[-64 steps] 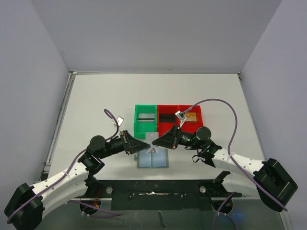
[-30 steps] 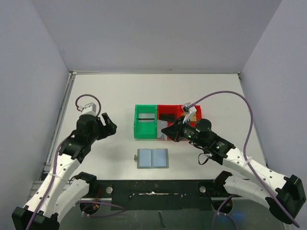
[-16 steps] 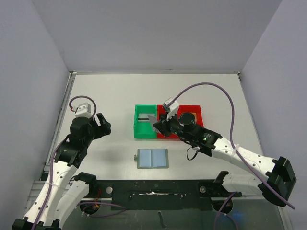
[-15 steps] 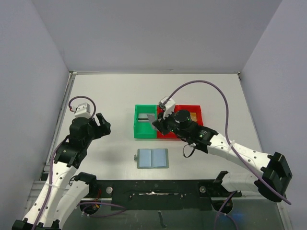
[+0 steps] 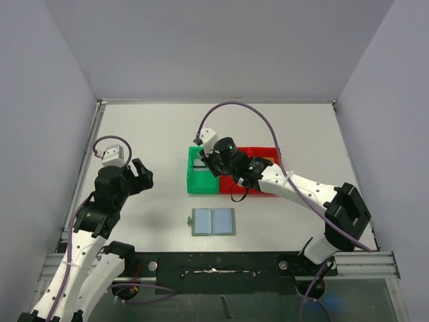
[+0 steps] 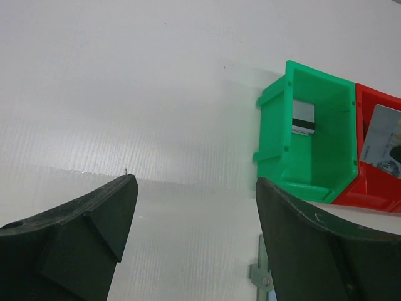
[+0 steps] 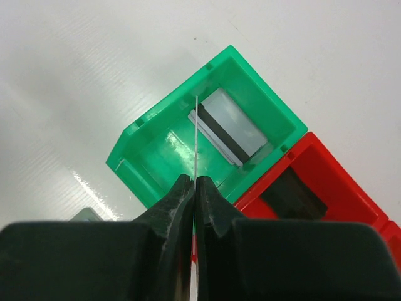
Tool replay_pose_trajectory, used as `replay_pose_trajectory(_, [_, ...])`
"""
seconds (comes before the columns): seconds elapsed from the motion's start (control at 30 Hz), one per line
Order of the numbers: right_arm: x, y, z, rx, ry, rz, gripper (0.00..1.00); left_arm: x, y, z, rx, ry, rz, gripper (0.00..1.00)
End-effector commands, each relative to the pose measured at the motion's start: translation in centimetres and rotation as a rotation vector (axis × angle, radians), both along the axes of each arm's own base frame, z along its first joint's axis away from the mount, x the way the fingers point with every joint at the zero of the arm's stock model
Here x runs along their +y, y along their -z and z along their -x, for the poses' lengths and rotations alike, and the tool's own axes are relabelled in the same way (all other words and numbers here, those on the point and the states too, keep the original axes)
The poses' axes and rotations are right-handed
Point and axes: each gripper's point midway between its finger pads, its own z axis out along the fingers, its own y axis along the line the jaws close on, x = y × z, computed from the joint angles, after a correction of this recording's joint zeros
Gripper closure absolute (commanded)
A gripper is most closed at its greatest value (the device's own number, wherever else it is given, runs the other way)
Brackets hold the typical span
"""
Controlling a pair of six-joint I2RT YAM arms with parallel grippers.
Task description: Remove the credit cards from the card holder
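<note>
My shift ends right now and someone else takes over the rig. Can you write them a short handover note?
Left tool: open, empty, over bare table at the left.
Right tool: shut on a card, held edge-on above the green bin.
Card holder: lies open and flat near the front edge; neither tool touches it.
Done: stacked cards lie in the green bin, and another card is in the red bin.
Left: drop the held card, then check the holder's pockets; I cannot tell whether they are empty.

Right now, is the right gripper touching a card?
Touching. The right wrist view shows the right gripper shut on a card, seen edge-on as a thin line pinched between both fingers, over the green bin.
</note>
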Motion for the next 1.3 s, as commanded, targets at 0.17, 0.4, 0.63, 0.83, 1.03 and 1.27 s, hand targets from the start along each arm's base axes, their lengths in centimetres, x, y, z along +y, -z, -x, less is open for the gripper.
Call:
replay_pose_trajectory(0.17, [1.8, -0.2, -3.8, -0.144, -0.099, 0.217, 1.0, 0.7, -2.1, -0.6, -0.089, -0.03, -0.004, 0.25])
replay_pose_trajectory(0.4, [2.1, 2.2, -5.6, -0.188, -0.17, 0.353, 1.0, 0.8, -2.0, -0.6, -0.088, -0.037, -0.004, 0.25])
replay_pose_trajectory(0.63, [2.5, 4.2, -7.3, -0.221, -0.232, 0.473, 1.0, 0.8, -2.0, -0.7, -0.086, -0.036, -0.006, 0.25])
replay_pose_trajectory(0.83, [2.1, 5.3, -8.9, -0.246, -0.241, 0.568, 1.0, 1.0, -2.2, -0.6, -0.093, -0.046, -0.008, 0.25])
replay_pose_trajectory(1.03, [1.3, 6.3, -10.2, -0.25, -0.246, 0.649, 0.99, 1.4, -2.6, -0.3, -0.106, -0.069, -0.009, 0.24])
replay_pose_trajectory(1.27, [1.4, 7.4, -10.6, -0.279, -0.308, 0.691, 0.97, 1.7, -3.0, -0.1, -0.126, -0.081, -0.008, 0.24])
